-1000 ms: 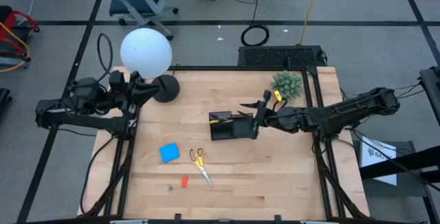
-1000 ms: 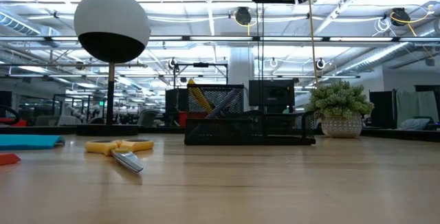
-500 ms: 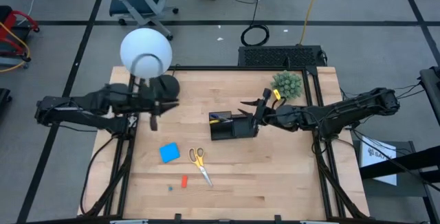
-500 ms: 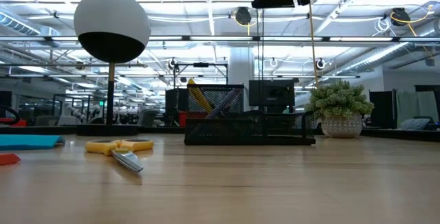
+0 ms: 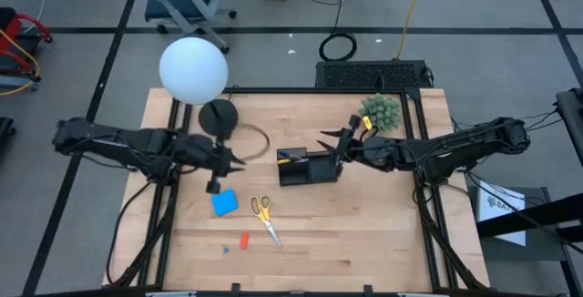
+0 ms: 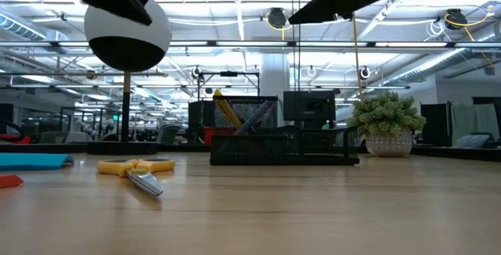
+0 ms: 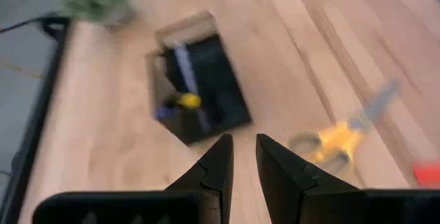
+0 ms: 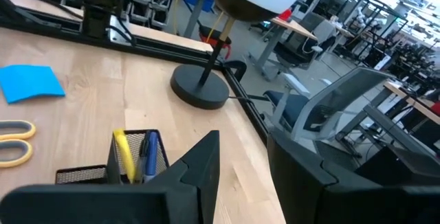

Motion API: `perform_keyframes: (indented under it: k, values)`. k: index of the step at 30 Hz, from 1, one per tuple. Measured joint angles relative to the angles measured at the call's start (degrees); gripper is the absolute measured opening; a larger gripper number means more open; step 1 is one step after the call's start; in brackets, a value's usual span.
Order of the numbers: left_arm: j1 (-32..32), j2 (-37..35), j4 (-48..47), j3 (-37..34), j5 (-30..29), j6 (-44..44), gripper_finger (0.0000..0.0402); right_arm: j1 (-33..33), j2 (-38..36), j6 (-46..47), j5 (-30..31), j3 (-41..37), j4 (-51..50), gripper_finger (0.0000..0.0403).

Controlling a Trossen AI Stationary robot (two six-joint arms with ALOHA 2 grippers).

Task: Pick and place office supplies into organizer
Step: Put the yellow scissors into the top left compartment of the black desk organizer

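The black mesh organizer [image 5: 305, 166] stands mid-table, with yellow [image 8: 122, 152] and blue [image 8: 148, 152] pens upright in its taller compartment. The blue square pad [image 5: 224, 202], the yellow-handled scissors [image 5: 264, 217] and the small red piece [image 5: 244, 240] lie flat on the wood toward the near edge. My left gripper [image 5: 235, 159] hovers above the table, left of the organizer and just beyond the pad, with a narrow gap between its fingers [image 7: 244, 155]. My right gripper [image 5: 335, 139] is open in the air over the organizer's right end [image 8: 244, 148].
A lamp with a white globe [image 5: 193, 69] and a round black base [image 5: 219, 115] stands at the far left, its cord running off the far edge of the table. A green spiky plant [image 5: 380, 110] sits at the far right. A tiny teal bit [image 5: 224, 249] lies by the red piece.
My left arm has swung out from beside the lamp, moving right and toward the near edge until its gripper is over the table just beyond the blue pad. My right gripper has shifted slightly toward the far edge over the organizer. The supplies have not moved.
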Motion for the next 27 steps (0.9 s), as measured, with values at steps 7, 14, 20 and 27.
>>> perform_keyframes:
  k: [7,14,20,27]
  values:
    - [-6.84,10.95,-12.46,8.8,-3.87,5.19,0.0073,-0.28,0.0,0.0,-0.11,-0.02,0.35,0.0114]
    - [-11.02,22.96,-20.87,16.44,-4.87,10.72,0.0092,-0.26,0.0,0.0,-0.14,-0.04,0.28,0.0114]
    - [-13.33,30.21,-23.01,19.64,-7.47,13.73,0.0172,-0.26,0.0,0.0,-0.15,-0.04,-0.31,0.0114]
    - [-15.01,35.4,-22.13,20.05,-7.31,13.49,0.024,-0.26,0.0,0.0,-0.15,-0.04,-0.35,0.0114]
